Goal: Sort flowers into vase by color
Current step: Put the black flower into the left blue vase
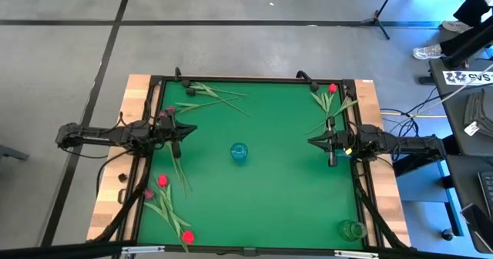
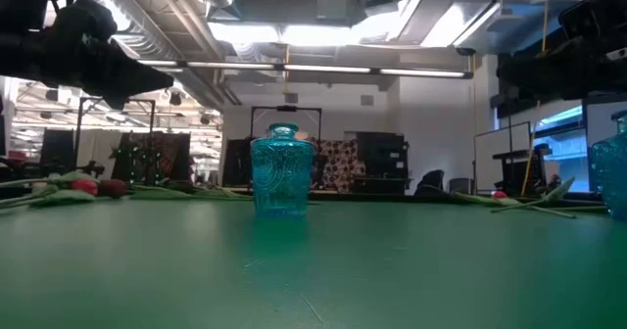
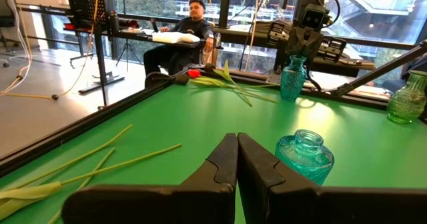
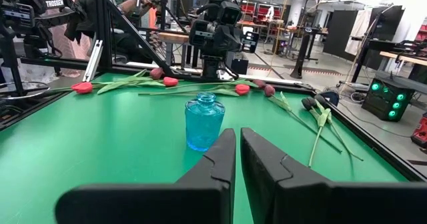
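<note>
A small blue glass vase (image 1: 239, 153) stands upright in the middle of the green table (image 1: 277, 197). Tulips lie flat in loose groups. Black-headed ones (image 1: 202, 94) are at the far left, maroon-headed ones (image 1: 168, 116) beside the left arm, red-headed ones (image 1: 165, 183) at the near left, and a red one (image 1: 333, 89) at the far right. My left gripper (image 1: 190, 129) hovers shut at the left edge and points level at the vase (image 3: 305, 156). My right gripper (image 1: 312, 141) hovers shut at the right edge, facing the vase (image 4: 203, 122). Neither holds anything.
A taller teal vase (image 3: 292, 79) stands near the right arm. A green vase (image 1: 353, 230) stands at the near right corner. A black rail (image 1: 246, 80) frames the table. Beyond the table a person (image 3: 187, 31) sits at a desk.
</note>
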